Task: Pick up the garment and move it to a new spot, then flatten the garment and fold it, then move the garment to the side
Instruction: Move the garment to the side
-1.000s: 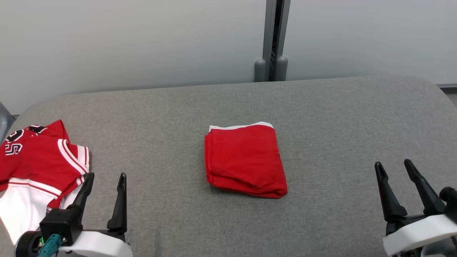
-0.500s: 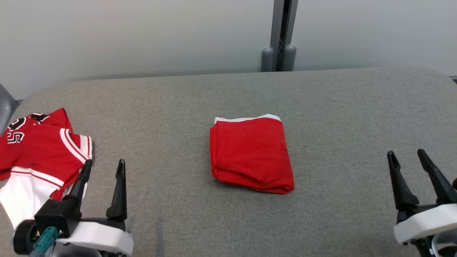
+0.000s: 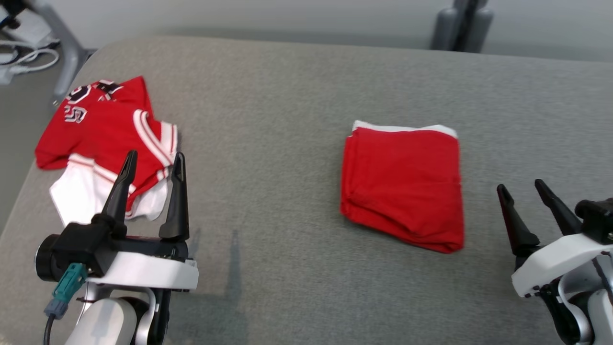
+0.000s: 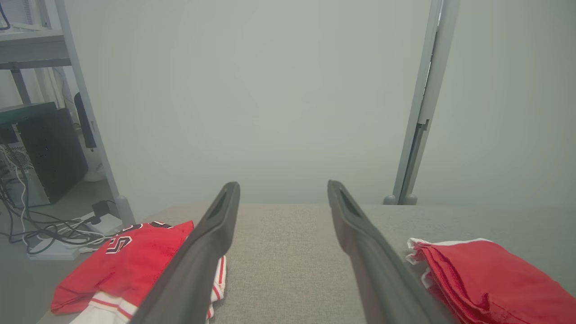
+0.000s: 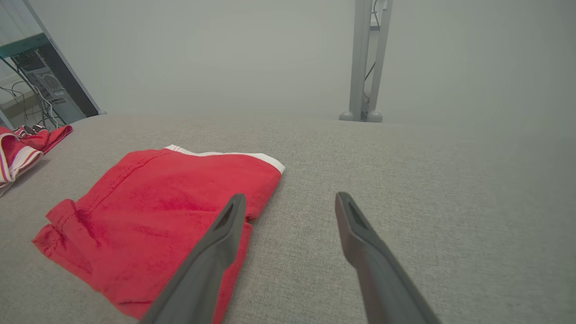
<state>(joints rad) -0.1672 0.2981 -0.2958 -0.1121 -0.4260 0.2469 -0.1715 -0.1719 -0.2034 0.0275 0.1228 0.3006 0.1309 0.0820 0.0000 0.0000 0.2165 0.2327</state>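
Our left claw (image 3: 155,154) stands with its two fingers spread wide and nothing between them, just in front of the crumpled jersey (image 3: 103,129) at the left end of the table (image 3: 287,86). Our right claw (image 3: 519,185) is also spread and empty, near the right edge of the folded red garment (image 3: 402,184). That garment lies flat in the middle of the table with its white trim on the far edge, well apart from the jersey.

We judge the fold done and the move to the side not yet made. If we pinch only the top layer, the stack will likely peel open as it lifts. If we drag it instead, the rough grey cover may ruck the lower layers and spoil the fold. Carrying it left risks setting it down on the jersey. Our left fingers sit much higher than the jersey's white hem, so a level forward sweep should clear it.
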